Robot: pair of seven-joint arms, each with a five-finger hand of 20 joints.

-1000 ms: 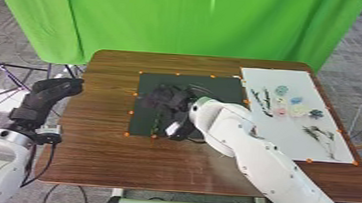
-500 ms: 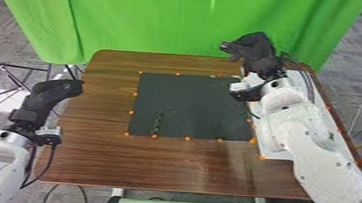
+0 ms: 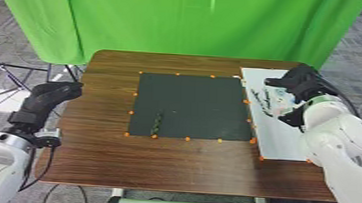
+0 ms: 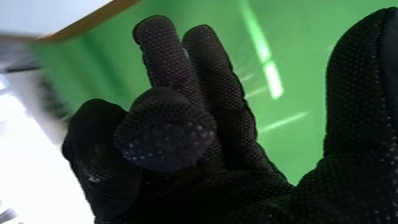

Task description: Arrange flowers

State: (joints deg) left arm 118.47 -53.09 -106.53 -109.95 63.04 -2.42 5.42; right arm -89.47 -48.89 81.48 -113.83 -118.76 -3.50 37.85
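My R robot hand [image 3: 297,84] is over the far part of the white board [image 3: 280,141], on the R side of the brown tabletop [image 3: 187,165]. In the R wrist view, my R robot hand [image 4: 209,192] is open w/ nothing gripped: some fingers [image 4: 218,75] stand straight, others bend fwd, & the thumb [image 4: 355,110] is up, well apart from them.

My L robot hand [image 3: 49,96] is just beside the tabletop's L edge, well apart from the flowers & mat; can't tell if it's open or closed.

Task's things: on the white board, dark green sprigs [image 3: 267,101] lie near its L edge, next to my R robot hand. Pale flowers [image 3: 284,104] lie beside them, partly hidden under the glove, so can't tell how many.

The black rectangular mat [image 3: 191,105] is flat on the tabletop, L of the white board. One green stem [image 3: 157,124] lies on it, nr the near L corner, approx. lengthwise, i.e. pointing toward the far side. Small orange markers [image 3: 188,138] run along the mat's edges. Green curtain [image 3: 199,25] hangs behind the tabletop's far edge.
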